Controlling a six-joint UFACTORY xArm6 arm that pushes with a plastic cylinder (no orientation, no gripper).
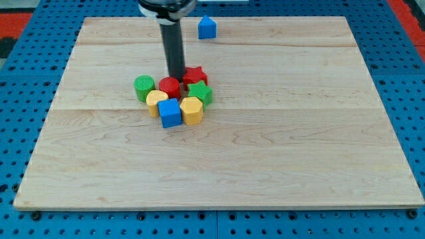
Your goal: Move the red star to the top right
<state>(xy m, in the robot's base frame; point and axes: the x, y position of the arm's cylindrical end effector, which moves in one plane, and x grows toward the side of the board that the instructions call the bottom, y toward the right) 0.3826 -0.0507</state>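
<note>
1. My tip (176, 77), the only pincer this arm has, is a plain rod with nothing to open or shut; it is holding nothing and is resting at the upper edge of the cluster, just above the red cylinder (169, 86).
2. The red star (194, 75) is sitting just to the view's right of my tip, touching it or nearly so; I cannot tell which.
3. The star is looking small, rigid and light, so it is likely sliding easily on the counter (299, 153) but turning if pushed off centre; I am judging the best contact to be on its lower-left flank, between two points.
4. It is showing as a bright red, low block with blunt points.
5. The green star (200, 93) is lying just below it, close enough to catch.
</note>
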